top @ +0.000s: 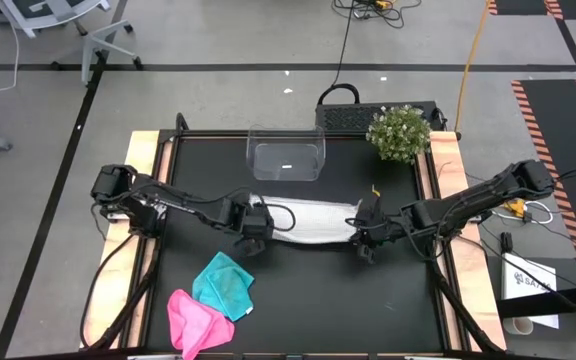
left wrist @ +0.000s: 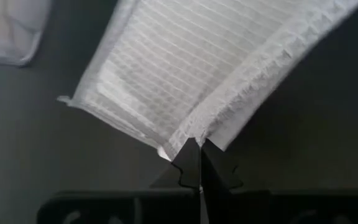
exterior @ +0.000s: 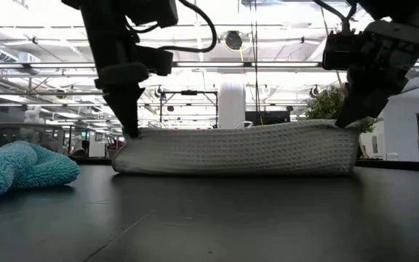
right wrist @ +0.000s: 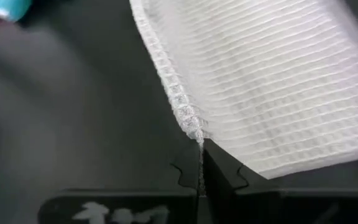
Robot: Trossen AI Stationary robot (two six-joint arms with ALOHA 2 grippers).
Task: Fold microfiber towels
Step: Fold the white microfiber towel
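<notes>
High view shows the black worktop [top: 298, 290] taking up most of the scene, with both dark arms reaching in from its sides toward the middle. Between them lies the pale grey-white towel [top: 313, 222], drawn out into a long band across the centre, just in front of the clear plastic tub [top: 286, 158] at the far edge. A small potted plant [top: 399, 133] stands at the far right corner. Near the front left, well apart from the work, the teal towel [top: 225, 284] lies crumpled, touching the bright pink towel [top: 191, 320] beside it.

The grey-white towel looks light, soft and limp, with a waffle weave that should give the fingers good purchase; in the low view it sits doubled over, sagging a little between its two ends. It will likely droop wherever it is unsupported, so the corners or the hemmed edge are the sensible places to take hold, one at each end, keeping the cloth taut between them.

The left gripper [top: 255, 226] sits at the towel's left end, its fingers [left wrist: 190, 163] clenched fully together, pinching a corner of the hem. The right gripper [top: 367, 240] is at the right end, its fingers [right wrist: 211, 163] likewise pressed shut on the towel's stitched edge.
</notes>
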